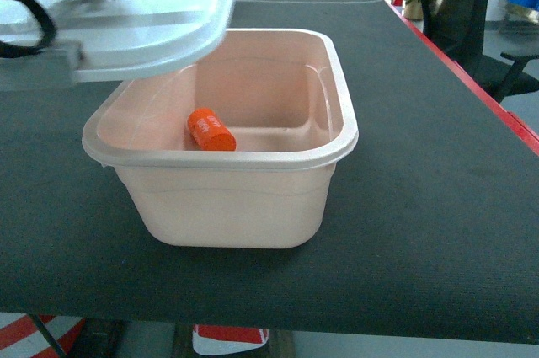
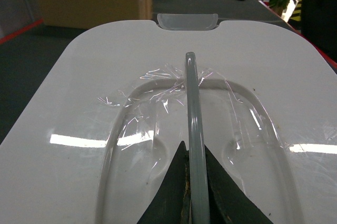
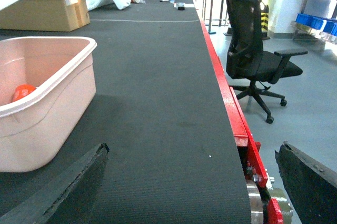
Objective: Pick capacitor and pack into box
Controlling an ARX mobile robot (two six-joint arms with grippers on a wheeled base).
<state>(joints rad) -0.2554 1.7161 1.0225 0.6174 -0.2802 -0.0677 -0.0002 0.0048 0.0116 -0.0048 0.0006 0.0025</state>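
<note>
The box (image 1: 253, 198) is a pale pink tub with a white rim, standing on the dark table in the middle of the head view. The orange capacitor (image 1: 210, 130) lies on its side on the tub's floor, left of centre, and shows over the rim as the capacitor (image 3: 23, 91) in the right wrist view. The white lid (image 1: 143, 13) hangs tilted above the tub's back left corner. My left gripper (image 2: 192, 153) is shut on the lid's grey handle (image 2: 190, 97). My right gripper (image 3: 195, 150) is open and empty, low over the table to the right of the box (image 3: 47, 103).
The table's red edge (image 3: 226, 92) runs along the right side, with a black office chair (image 3: 258, 50) on the floor beyond it. A brown cardboard box (image 3: 45, 5) stands far back on the left. Blue bins (image 3: 318, 21) sit on a shelf at far right.
</note>
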